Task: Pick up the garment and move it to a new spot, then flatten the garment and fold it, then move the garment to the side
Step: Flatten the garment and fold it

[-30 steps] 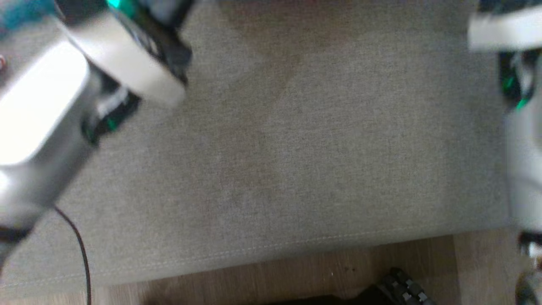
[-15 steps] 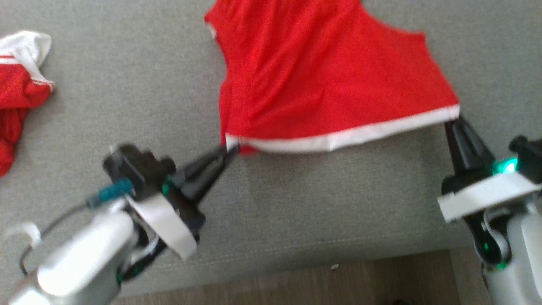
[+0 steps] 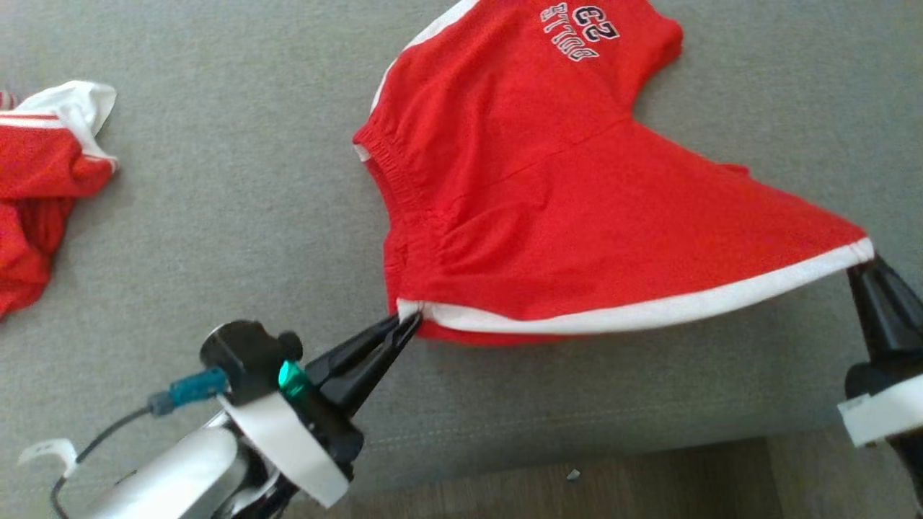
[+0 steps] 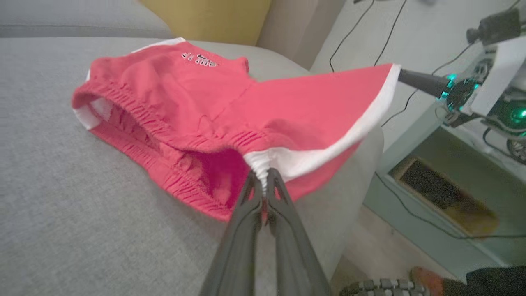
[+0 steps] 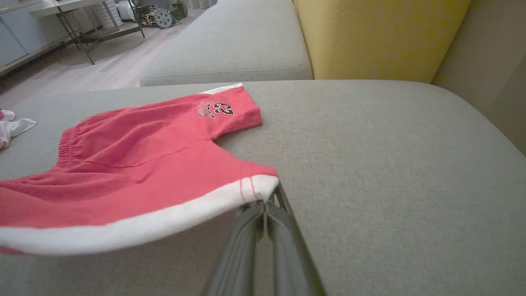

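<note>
While the red shorts (image 3: 562, 216) are stretched by their white-trimmed edge above the grey sofa seat (image 3: 216, 238), the head view has the left gripper (image 3: 407, 324) pinched tight on one corner and the right gripper (image 3: 862, 270) clamped on the other, close to the seat's front edge. Bare cushion lies all round, and a second red-and-white garment (image 3: 43, 166) is cut off at far left. The left wrist view looks into the gathered elastic opening. From the right wrist, the number "23" (image 5: 224, 109) reads clearly, though the lettering beside it is too small to read.
</note>
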Tool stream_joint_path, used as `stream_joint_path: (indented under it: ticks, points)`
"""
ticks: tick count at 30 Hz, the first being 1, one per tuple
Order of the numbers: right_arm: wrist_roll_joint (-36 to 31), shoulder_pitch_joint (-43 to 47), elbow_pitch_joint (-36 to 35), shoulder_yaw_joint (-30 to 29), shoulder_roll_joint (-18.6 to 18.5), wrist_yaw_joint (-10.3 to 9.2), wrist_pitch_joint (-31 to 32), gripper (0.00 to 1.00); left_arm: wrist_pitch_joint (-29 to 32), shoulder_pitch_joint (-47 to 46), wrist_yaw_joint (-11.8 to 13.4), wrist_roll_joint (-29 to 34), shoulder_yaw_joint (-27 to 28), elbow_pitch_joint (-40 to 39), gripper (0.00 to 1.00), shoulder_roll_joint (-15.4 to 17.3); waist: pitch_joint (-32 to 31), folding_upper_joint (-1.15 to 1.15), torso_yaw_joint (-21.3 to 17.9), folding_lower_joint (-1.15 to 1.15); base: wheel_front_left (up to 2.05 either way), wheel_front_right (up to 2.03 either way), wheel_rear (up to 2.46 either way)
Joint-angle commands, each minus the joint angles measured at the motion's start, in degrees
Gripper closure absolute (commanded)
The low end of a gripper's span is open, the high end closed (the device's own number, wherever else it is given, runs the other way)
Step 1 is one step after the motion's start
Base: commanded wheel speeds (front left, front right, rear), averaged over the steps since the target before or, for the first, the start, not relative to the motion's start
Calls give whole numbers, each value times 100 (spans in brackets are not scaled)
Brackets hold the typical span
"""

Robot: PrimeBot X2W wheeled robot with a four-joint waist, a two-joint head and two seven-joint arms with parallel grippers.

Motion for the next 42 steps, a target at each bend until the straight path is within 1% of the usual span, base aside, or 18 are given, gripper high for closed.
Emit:
stream_joint_path:
  ticks: [1, 4, 6, 7, 8, 11, 14, 16, 19, 22, 25, 29, 33, 34, 36, 40, 41, 42]
  points:
    - [30, -291, -278, -5, -89, 35, 121, 100, -30, -213, 0, -187, 353, -226, 100, -21, 33, 0, 95, 0, 0, 0, 0]
    - [-12, -746, -138, -71, -239, 35, 458, 100, -30, -436, 0, -587, 481, -204, 100, -289, 106, 0, 252, 0, 0, 0, 0]
    - [-53, -1099, 31, -66, -382, 35, 738, 100, -30, -693, 0, -731, 560, -93, 100, -459, 191, 0, 380, 0, 0, 0, 0]
    - [-53, -1099, 31, -66, -382, 35, 738, 100, -30, -693, 0, -731, 560, -93, 100, -459, 191, 0, 380, 0, 0, 0, 0]
    - [-3, -1288, 133, -78, -402, 35, 880, 100, -30, -808, 0, -821, 614, 0, 100, -564, 233, 0, 437, 0, 0, 0, 0]
    - [-24, -1925, 423, 55, -653, 35, 1298, 100, -30, -1131, 0, -1164, 753, 325, 100, -842, 369, 0, 559, 0, 0, 0, 0]
    - [-49, -2629, 769, 269, -931, 35, 1600, 100, -28, -1497, 0, -1434, 767, 708, 100, -1019, 539, 0, 684, 0, 0, 0, 0]
    - [17, -3088, 1010, 428, -1083, 35, 1749, 100, -28, -1795, 0, -1422, 751, 983, 100, -1118, 660, 0, 781, 0, 0, 0, 0]
    - [126, -3735, 1396, 672, -1277, 35, 1930, 100, -29, -2068, 0, -1444, 990, 1357, 100, -1440, 843, 0, 906, 0, 0, 0, 0]
    - [228, -4339, 1782, 919, -1396, 35, 2069, 100, -29, -2245, 0, -1440, 1216, 1658, 100, -1737, 1028, 0, 1014, 0, 0, 0, 0]
    - [332, -4892, 2153, 1185, -1464, 35, 2219, 100, -30, -2383, 0, -1466, 1313, 1891, 100, -1943, 1193, 0, 1104, 0, 0, 0, 0]
    - [372, -5570, 2589, 1588, -1601, 35, 2284, 100, -30, -2592, 0, -1540, 1312, 2147, 100, -2120, 1378, 0, 1237, 0, 0, 0, 0]
    - [414, -6162, 3034, 1958, -1663, 35, 2294, 100, -30, -2800, 0, -1574, 1315, 2243, 100, -2239, 1539, 0, 1363, 0, 0, 0, 0]
    - [379, -6432, 3255, 2112, -1682, 35, 2223, 100, -30, -2868, 0, -1534, 1359, 2270, 100, -2299, 1600, 0, 1413, 0, 0, 0, 0]
    - [364, -6651, 3482, 2263, -1669, 35, 2115, 100, -30, -2914, 0, -1478, 1388, 2303, 100, -2347, 1640, 0, 1449, 0, 0, 0, 0]
    - [339, -6951, 3913, 2526, -1628, 35, 1688, 100, -30, -2919, 0, -1302, 1575, 2417, 100, -2443, 1659, 0, 1496, 0, 0, 0, 0]
    - [339, -6988, 4001, 2584, -1616, 35, 1541, 98, -30, -2899, 0, -1258, 1615, 2432, 100, -2470, 1653, 0, 1498, 0, 0, 0, 0]
    - [364, -7000, 4079, 2660, -1602, 35, 1404, 100, -30, -2866, 0, -1217, 1634, 2423, 100, -2490, 1641, 0, 1499, 0, 0, 0, 0]
